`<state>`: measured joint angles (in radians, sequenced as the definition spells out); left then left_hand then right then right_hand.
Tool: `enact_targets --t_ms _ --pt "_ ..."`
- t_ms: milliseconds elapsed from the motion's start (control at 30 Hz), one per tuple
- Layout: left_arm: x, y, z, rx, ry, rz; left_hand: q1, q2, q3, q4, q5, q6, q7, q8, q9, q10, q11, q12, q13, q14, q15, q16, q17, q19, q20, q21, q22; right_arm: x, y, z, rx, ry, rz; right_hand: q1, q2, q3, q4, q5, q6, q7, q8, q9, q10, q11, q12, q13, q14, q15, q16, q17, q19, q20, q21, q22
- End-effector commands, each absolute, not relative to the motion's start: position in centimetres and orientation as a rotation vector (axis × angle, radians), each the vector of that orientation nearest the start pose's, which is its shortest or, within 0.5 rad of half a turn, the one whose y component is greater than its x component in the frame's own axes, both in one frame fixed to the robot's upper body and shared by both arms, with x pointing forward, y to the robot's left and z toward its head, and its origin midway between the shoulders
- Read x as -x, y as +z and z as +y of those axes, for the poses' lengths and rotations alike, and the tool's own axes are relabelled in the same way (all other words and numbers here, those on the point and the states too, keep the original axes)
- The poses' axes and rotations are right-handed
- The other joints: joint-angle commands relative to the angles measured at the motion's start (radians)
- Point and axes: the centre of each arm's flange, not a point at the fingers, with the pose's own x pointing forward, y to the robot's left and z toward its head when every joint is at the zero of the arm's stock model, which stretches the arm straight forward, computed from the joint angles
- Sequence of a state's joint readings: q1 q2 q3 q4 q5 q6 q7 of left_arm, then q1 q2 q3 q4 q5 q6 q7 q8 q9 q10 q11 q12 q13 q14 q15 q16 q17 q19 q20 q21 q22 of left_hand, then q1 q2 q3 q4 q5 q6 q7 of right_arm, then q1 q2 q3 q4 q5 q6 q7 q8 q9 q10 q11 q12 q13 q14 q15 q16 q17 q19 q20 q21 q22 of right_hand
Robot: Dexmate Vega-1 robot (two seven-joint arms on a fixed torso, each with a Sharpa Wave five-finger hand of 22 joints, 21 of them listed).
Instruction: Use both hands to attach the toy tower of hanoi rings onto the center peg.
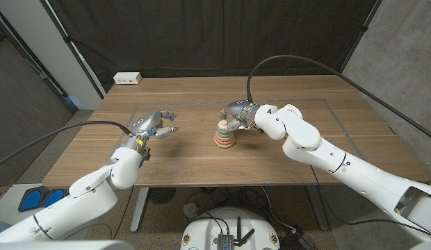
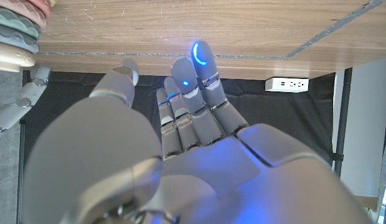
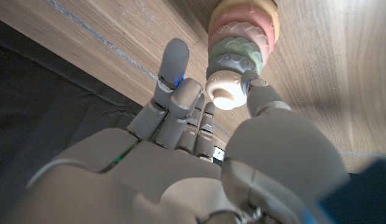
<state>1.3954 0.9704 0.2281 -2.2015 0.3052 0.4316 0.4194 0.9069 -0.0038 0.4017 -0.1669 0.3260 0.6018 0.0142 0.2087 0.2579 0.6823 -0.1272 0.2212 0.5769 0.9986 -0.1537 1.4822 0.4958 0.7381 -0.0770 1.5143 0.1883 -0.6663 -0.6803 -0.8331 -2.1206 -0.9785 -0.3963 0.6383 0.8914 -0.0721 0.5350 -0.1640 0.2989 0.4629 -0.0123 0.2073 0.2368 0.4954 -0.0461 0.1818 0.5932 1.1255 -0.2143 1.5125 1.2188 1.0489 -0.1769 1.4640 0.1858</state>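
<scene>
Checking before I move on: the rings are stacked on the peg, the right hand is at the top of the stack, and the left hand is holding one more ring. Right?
Not quite. The left hand holds nothing; the head view shows its fingers spread apart and free. The rest stands: the rings are stacked on the peg, and the right hand is at the top of the stack.

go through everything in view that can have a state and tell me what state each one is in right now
ring stack: rings stacked on the peg, upright, on the table.
top cream ring: on the stack, right hand's thumb against it.
right hand: at the top of the stack, fingers extended, not wrapped around it.
left hand: above the table, apart from the stack, fingers apart, holding nothing.
power strip: lying at the table's far edge.
</scene>
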Motion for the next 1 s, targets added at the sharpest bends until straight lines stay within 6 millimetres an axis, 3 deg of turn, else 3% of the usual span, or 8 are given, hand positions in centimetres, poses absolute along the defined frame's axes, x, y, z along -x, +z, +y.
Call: enact_targets --t_ms 33,267,533,1000 --pt "-47.6 -5.1 29.1 -1.079 0.286 -0.585 -0.004 -0.008 0.008 -0.001 0.005 0.000 -0.001 -0.006 0.004 -0.001 -0.003 -0.007 0.003 0.004 -0.064 0.004 0.002 0.004 -0.130 0.002 0.002 -50.6 2.7 -8.1 1.785 0.179 -0.539 0.012 0.011 0.001 0.004 -0.007 0.019 -0.005 0.010 0.002 0.018 -0.011 0.012 -0.003 0.005 -0.004 0.000 0.006 0.003 -0.046 -0.006 0.003" --pt "-47.5 -5.0 29.2 -1.066 0.309 -0.597 -0.002 -0.009 0.010 -0.002 0.005 -0.005 -0.001 -0.007 0.004 -0.008 -0.001 -0.008 0.005 0.001 -0.065 0.001 -0.001 0.002 -0.130 0.003 0.002 -49.7 3.0 -9.3 1.756 0.129 -0.537 0.013 0.018 0.004 0.005 -0.006 0.030 -0.019 0.015 0.002 0.030 -0.023 0.016 -0.009 0.010 -0.004 0.002 0.009 0.005 -0.046 -0.007 0.003" --pt "-47.3 -4.8 28.8 -1.066 0.322 -0.595 -0.002 -0.009 0.010 -0.002 0.005 -0.007 -0.002 -0.008 0.004 -0.009 -0.003 -0.008 0.005 0.002 -0.065 0.002 -0.002 0.001 -0.130 0.003 0.003 -49.0 3.1 -11.3 1.681 0.077 -0.533 0.011 0.039 0.008 0.009 -0.006 0.079 -0.021 0.034 0.001 0.119 -0.047 0.040 -0.023 0.017 -0.004 0.000 0.006 0.015 -0.045 -0.007 0.007" --pt "-46.7 -3.9 28.5 -1.058 0.363 -0.600 -0.001 -0.010 0.011 -0.001 0.005 -0.010 -0.003 -0.008 0.004 -0.013 -0.005 -0.008 0.005 -0.002 -0.065 -0.002 -0.007 0.000 -0.129 0.005 0.003 -48.1 2.8 -15.3 1.576 -0.041 -0.556 0.011 0.053 0.012 0.010 -0.004 0.084 -0.024 0.035 0.001 0.120 -0.049 0.035 -0.028 0.028 -0.004 0.006 0.009 0.019 -0.046 -0.008 0.006"
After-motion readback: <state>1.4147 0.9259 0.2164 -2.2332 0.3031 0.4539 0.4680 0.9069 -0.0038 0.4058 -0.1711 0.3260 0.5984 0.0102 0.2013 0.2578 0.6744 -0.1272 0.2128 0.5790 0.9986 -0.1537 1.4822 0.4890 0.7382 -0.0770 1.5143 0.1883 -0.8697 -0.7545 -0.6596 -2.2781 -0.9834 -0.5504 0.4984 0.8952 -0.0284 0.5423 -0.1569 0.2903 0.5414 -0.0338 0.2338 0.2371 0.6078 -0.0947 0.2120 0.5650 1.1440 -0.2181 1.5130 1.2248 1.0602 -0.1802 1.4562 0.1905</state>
